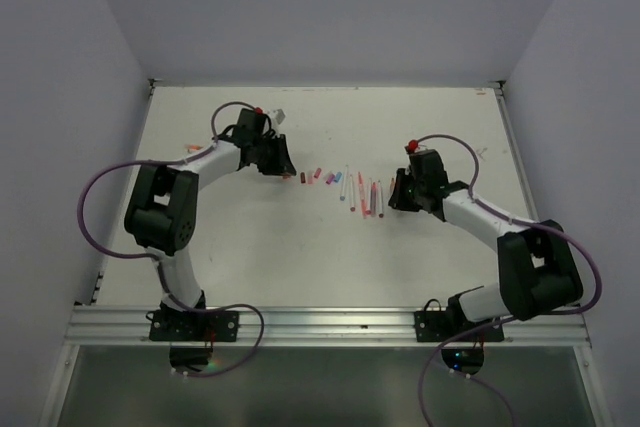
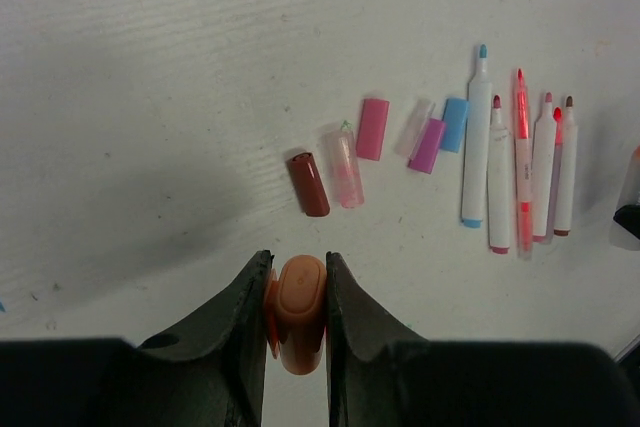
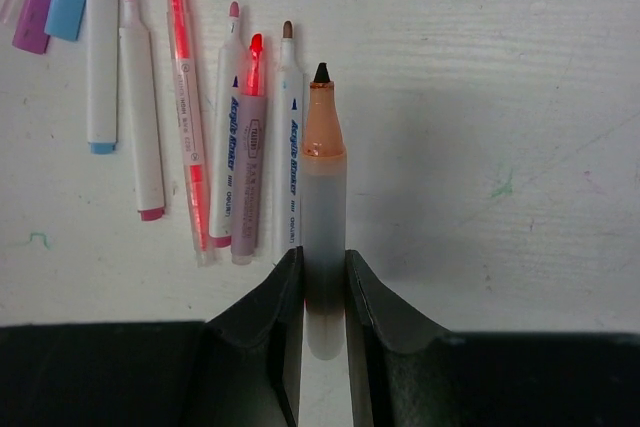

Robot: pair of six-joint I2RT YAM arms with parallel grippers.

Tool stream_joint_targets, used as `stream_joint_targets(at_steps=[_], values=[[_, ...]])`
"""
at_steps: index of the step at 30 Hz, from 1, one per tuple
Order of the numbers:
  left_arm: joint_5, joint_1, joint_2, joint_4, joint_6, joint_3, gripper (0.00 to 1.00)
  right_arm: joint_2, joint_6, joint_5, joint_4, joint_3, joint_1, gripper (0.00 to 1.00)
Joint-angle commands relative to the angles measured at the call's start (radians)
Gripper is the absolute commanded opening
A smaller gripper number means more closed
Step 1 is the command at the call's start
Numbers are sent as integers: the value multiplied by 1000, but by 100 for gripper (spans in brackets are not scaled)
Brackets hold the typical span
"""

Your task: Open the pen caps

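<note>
My left gripper (image 2: 297,265) is shut on a thick orange pen cap (image 2: 300,299), held just above the table at the left end of the row. Loose pen caps lie ahead of it: dark red (image 2: 309,184), clear pink (image 2: 343,165), pink (image 2: 372,129), purple (image 2: 427,145) and blue (image 2: 454,124). Several uncapped pale pens (image 2: 500,177) lie side by side to their right. My right gripper (image 3: 324,262) is shut on an uncapped orange pen (image 3: 323,167), black tip forward, beside the row of pens (image 3: 230,127). In the top view, the left gripper (image 1: 283,169) and the right gripper (image 1: 397,195) flank the row.
The white table (image 1: 300,257) is walled at the back and on both sides. A small orange piece (image 1: 192,146) lies left of the left arm. A small white object (image 1: 281,117) sits behind the left wrist.
</note>
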Motion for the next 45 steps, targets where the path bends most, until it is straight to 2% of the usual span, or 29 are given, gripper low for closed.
stream_joint_targets(at_steps=[1, 7, 12, 19, 23, 26, 27, 32, 34, 39, 41, 45], values=[[-17, -16, 43, -12, 9, 68, 18, 21, -8, 3, 28, 45, -12, 0], [-26, -30, 124, 4, -8, 86, 24, 64, -21, -52, 43, 46, -15, 1], [-47, -39, 153, 35, -36, 80, 28, 97, -22, -77, 48, 48, -15, 8], [-87, -39, 152, 35, -48, 78, 41, 117, -19, -101, 57, 48, -16, 20], [-107, -37, 117, 37, -60, 65, 49, 99, -13, -110, 59, 48, -15, 37], [-130, -34, 65, 21, -66, 58, 54, 59, -10, -100, 40, 52, -15, 46], [-151, -33, 32, 9, -73, 55, 56, 47, -8, -86, 34, 59, -15, 53], [-228, 8, -92, -23, -102, 28, 64, -94, -4, -31, -30, 83, -15, 72], [-274, 39, -155, -46, -119, 15, 76, -136, -7, 0, -53, 104, -15, 77], [-408, 117, -259, -91, -146, -15, 90, -284, -15, 35, -98, 137, -15, 93], [-448, 166, -279, -101, -155, -23, 92, -315, -19, 38, -109, 141, -15, 97], [-561, 220, -293, -98, -151, -29, 91, -378, -24, 38, -112, 138, -15, 99]])
